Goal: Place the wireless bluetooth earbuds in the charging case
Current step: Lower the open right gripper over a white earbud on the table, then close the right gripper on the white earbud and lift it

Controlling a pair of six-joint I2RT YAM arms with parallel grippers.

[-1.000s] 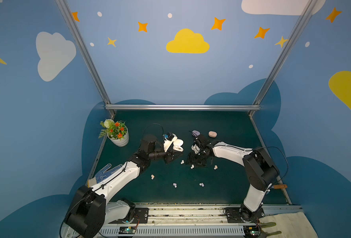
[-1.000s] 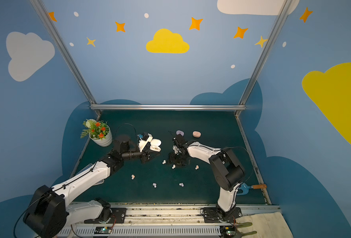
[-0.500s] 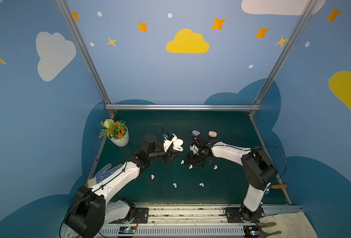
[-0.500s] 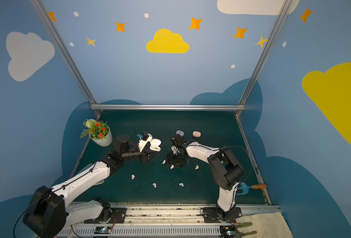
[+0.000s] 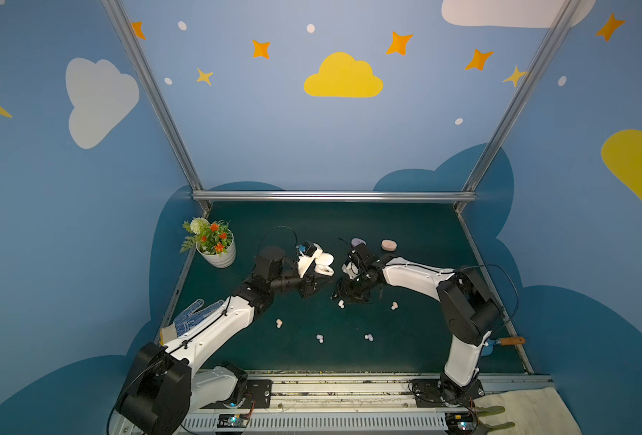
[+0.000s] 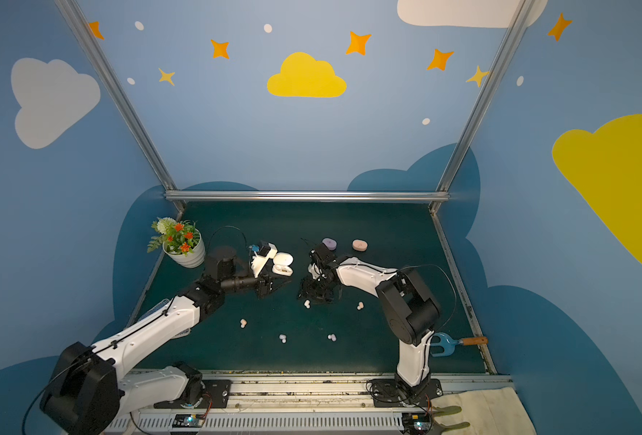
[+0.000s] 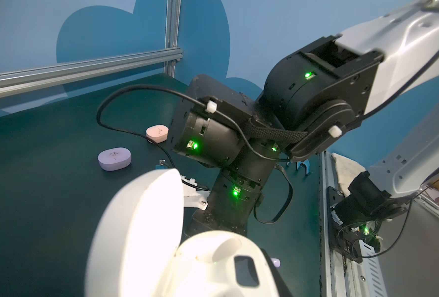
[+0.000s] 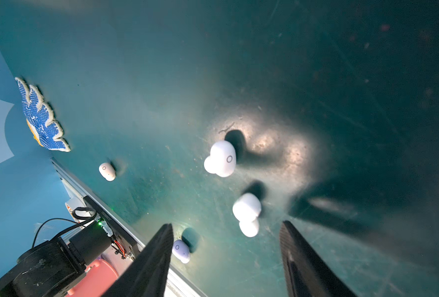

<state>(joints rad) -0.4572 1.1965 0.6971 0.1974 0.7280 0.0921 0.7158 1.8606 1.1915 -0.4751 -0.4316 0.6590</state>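
While the left gripper clamps the open white charging case, the right gripper gapes over a white earbud.

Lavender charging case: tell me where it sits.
In a top view the lavender case lies closed toward the back, left of the pink case, behind the right arm.

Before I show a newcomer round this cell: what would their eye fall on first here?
Probably the open white charging case, held bright at mid-table by the left gripper. Next, the right gripper, jaws open, poised over two white earbuds on the green mat, with other buds strewn nearer the front.
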